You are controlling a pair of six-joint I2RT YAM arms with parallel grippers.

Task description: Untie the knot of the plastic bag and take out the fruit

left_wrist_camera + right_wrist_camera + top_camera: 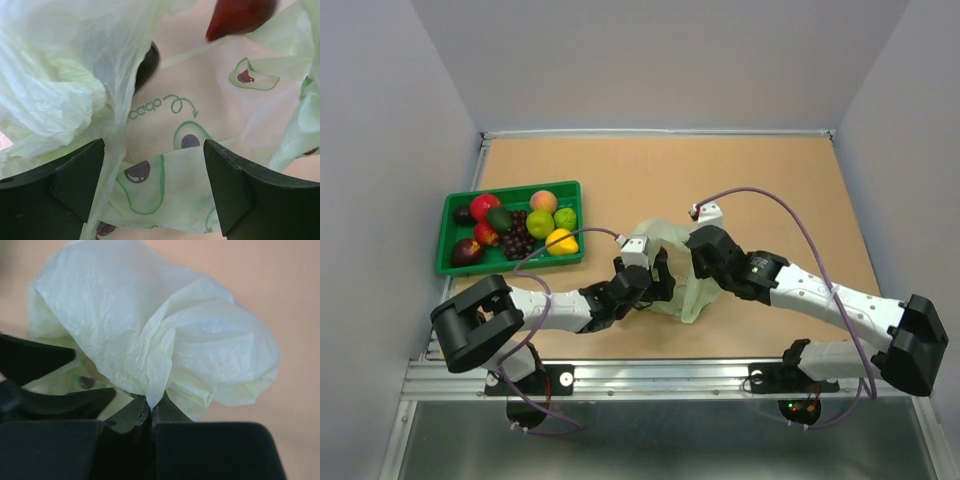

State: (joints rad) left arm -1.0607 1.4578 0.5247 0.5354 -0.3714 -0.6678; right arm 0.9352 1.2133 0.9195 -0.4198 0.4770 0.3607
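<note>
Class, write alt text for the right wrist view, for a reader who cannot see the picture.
The right end effector, its two dark fingers pressed together, pinches a fold of a thin pale green plastic bag. The bag billows up in crinkled folds above it, against a tan table.

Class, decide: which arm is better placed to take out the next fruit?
Left. The left pincer is open, facing a red fruit among folds of the plastic bag; the right pincer is shut on its film.
</note>
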